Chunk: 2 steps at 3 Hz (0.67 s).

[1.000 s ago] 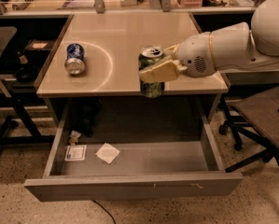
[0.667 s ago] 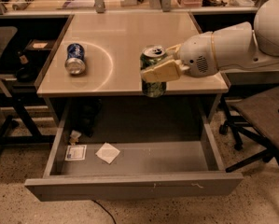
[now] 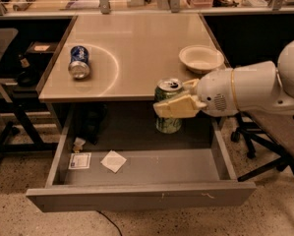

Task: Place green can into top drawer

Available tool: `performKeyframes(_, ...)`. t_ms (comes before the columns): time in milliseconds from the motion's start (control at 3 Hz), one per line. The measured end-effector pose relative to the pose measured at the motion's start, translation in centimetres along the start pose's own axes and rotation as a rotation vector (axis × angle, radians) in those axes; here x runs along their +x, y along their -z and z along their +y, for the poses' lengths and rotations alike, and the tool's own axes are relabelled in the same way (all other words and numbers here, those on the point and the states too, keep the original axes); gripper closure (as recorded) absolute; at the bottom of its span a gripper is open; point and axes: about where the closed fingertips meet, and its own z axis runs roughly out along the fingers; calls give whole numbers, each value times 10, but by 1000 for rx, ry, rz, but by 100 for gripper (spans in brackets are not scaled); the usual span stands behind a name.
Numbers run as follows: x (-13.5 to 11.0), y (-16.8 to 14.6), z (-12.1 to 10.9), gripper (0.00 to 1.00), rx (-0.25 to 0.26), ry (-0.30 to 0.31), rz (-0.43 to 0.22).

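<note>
Item 1. Green can [image 3: 167,124]: upright, silver pull-tab top uppermost, mottled green sides. It is just beyond the front edge of the tabletop [image 3: 136,38], right of centre, over the rear part of the open drawer. Its base hangs above the drawer floor.

Item 2. Tool [image 3: 173,99]: pinching the green can about its middle. One beige finger [image 3: 178,107] crosses the near side of the can and the other shows behind the can's rim. It is carried on a thick white arm [image 3: 249,88] that comes in from the right.

Item 3. Top drawer [image 3: 136,199]: pulled fully out, with the scuffed grey front panel nearest the camera. Contents (all in the left half):
- a white paper square [image 3: 113,161]
- a small printed card [image 3: 79,160], lying just beside the paper square
- a small pale object [image 3: 78,143] in the back left corner, kind not discernible

Item 4. Blue can [image 3: 79,62]: lying on its side on the left of the tabletop, silver end toward the camera, well apart from the green can.

Item 5. White bowl [image 3: 201,58]: upright near the right edge of the tabletop, behind the tool.

Item 6. Office chair base [image 3: 249,141]: on the floor, right of the drawer.
</note>
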Motion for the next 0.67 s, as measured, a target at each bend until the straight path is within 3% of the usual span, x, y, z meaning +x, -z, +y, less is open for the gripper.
performKeyframes(333,45,-13,14,100,-8,-85,6)
performKeyframes(667,45,-13,14,100,-8,-85,6)
